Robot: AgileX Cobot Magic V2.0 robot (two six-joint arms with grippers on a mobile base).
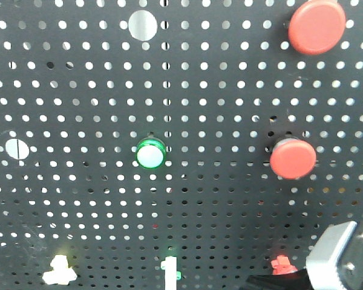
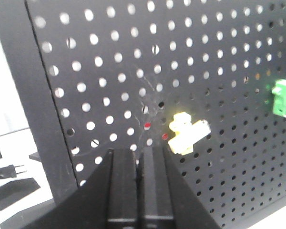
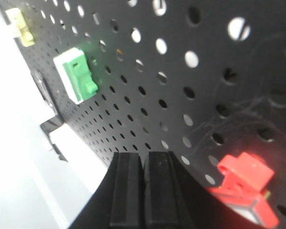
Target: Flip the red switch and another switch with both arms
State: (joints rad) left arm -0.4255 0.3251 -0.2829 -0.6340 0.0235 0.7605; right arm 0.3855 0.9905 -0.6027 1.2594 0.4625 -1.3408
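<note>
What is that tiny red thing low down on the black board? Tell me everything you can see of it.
A small red switch, shiny plastic by the look: a chunky lever sticking out from a pale base that glows red at its edge. It sits low on the right of the holed black board, below a big round red button. The robot's right hand, shut, is close beside it; whether they touch cannot be told.
</note>
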